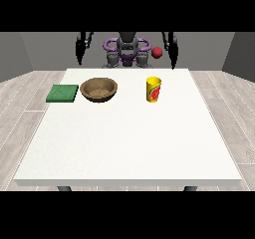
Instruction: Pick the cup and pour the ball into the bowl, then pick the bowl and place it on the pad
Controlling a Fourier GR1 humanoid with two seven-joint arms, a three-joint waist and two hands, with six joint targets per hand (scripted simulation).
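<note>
1. On the white table (127,143), near its far edge, a yellow cup (153,89) with a red mark on its side is standing upright, right of centre
2. Left of the cup and well apart from it, a brown wooden bowl (99,89) is sitting upright with its mouth facing up
3. Just left of the bowl, a flat green pad (63,93) is lying near the table's left edge, close to the bowl but seemingly not touching it
4. A red ball (157,52) is showing directly above the cup; it appears to be in the air, though the view is poor there
5. The hand at the view's left (79,54) is hanging beside the robot's body, away from every object; I cannot tell how its fingers are lying
6. The hand at the view's right (173,56) is likewise hanging down just right of the ball, and its finger state is also unclear
</note>
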